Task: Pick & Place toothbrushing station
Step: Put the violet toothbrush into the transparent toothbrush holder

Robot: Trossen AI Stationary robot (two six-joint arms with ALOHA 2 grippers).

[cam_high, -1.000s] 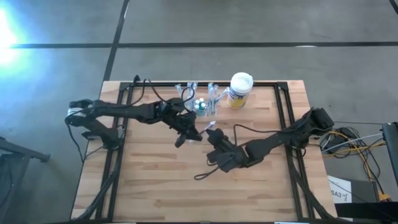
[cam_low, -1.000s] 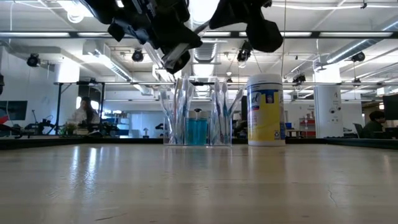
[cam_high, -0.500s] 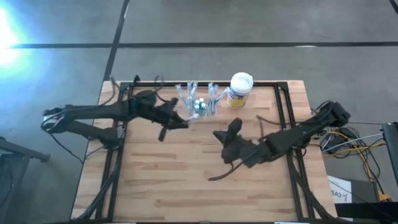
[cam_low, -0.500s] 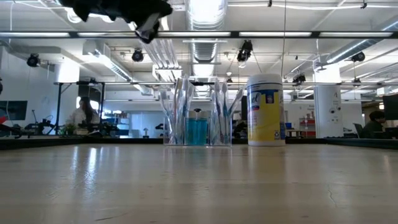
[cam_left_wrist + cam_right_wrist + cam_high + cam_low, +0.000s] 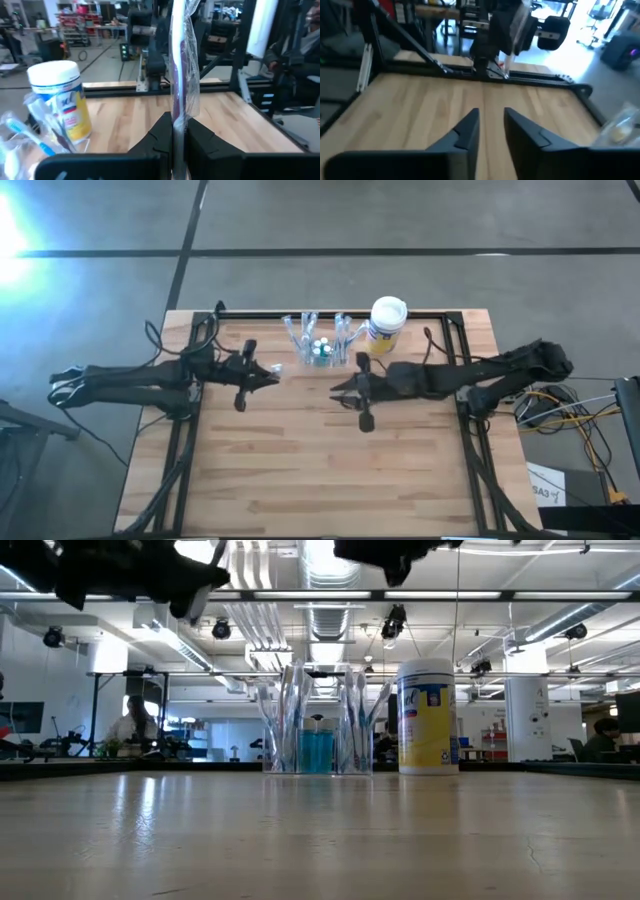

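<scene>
The toothbrushing station [image 5: 320, 346], a clear holder with brushes and a blue-green bottle, stands on its base at the table's far middle; it also shows in the low view [image 5: 318, 725]. My left gripper [image 5: 260, 373] is left of it, above the table, shut on a toothbrush in a clear wrapper [image 5: 180, 60]. My right gripper [image 5: 343, 388] is open and empty, right of the left gripper and nearer than the station; its fingers [image 5: 465, 132] point toward the left gripper. My left gripper pinches the wrapped toothbrush's lower end [image 5: 176, 127] between its two fingers. The fingers are level and point toward the table's right; the wrapper stands upright across them at their tips. It is lifted clear of the table.
A white-lidded canister with a yellow label [image 5: 386, 326] stands right beside the station, also in the low view [image 5: 428, 716] and the left wrist view [image 5: 60, 100]. Black frame rails [image 5: 440, 315] run along the table's far and side edges. Bare wood [image 5: 320, 470] lies near the front.
My left gripper has drawn back toward the table's left edge with the wrapped toothbrush, away from the middle where both grippers were close together. My right arm has swung toward the far edge and stretched out level, its gripper now pointing toward the table's left.
</scene>
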